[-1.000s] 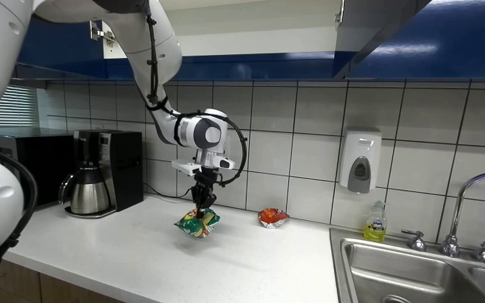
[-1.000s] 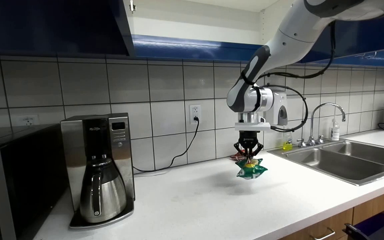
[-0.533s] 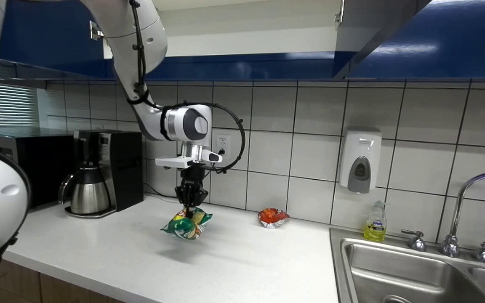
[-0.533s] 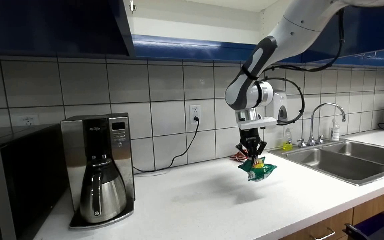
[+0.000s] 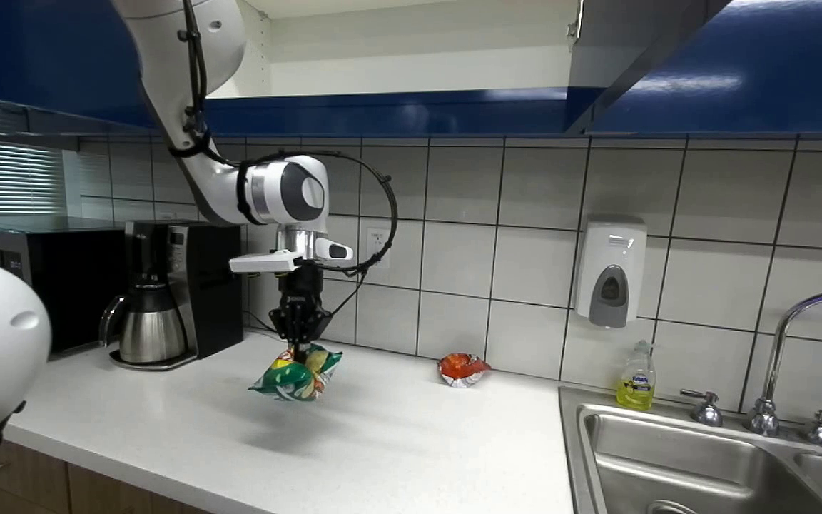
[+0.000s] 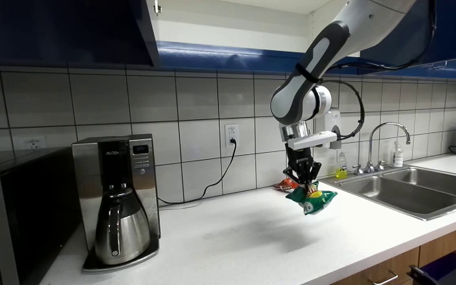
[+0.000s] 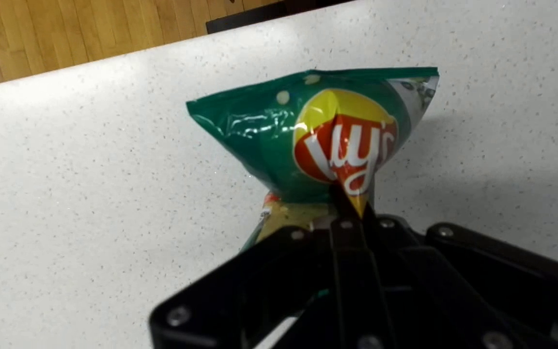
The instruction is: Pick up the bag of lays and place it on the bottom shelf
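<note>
The green Lay's bag hangs in the air above the white counter in both exterior views, with its shadow on the counter below. My gripper is shut on the middle of the bag and points down. In the wrist view the bag is pinched between the black fingers, its red and yellow logo creased; its lower part is partly hidden by the gripper. The open upper cabinet has a blue bottom edge above the bag's height; the bottom shelf's top surface is hidden from these low views.
A red and silver bag lies by the tiled wall. A coffee maker and microwave stand at one end, a sink at the other. Open cabinet doors flank the opening. A cord runs to an outlet.
The arm has carried the bag away from the wall toward the counter's front, and the wrist has risen slightly and tilted. The bag stays in the fingers.
</note>
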Tool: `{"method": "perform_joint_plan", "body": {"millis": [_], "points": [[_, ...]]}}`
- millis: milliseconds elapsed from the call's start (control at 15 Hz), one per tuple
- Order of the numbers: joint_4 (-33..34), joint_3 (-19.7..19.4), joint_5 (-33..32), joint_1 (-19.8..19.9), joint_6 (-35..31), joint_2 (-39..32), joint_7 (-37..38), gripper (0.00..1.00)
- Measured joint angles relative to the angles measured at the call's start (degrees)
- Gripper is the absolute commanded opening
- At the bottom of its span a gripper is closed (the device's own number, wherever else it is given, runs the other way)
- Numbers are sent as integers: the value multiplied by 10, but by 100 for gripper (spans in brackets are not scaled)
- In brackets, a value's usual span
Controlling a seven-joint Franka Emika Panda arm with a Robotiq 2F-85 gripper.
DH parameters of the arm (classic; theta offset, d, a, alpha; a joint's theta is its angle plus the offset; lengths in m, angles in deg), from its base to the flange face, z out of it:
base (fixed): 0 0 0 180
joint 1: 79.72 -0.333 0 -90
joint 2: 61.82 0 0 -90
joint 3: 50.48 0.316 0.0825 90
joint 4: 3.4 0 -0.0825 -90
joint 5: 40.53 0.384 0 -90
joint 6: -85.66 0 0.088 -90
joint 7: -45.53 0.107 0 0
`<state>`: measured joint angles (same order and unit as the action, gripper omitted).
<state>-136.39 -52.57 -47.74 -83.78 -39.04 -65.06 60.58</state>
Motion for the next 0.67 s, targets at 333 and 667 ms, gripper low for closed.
{"method": "perform_joint_plan", "body": {"millis": [333,667], "points": [[-68,18,1,0,8,104,1,0],[-92,31,11,0,77,229,1,0]]}}
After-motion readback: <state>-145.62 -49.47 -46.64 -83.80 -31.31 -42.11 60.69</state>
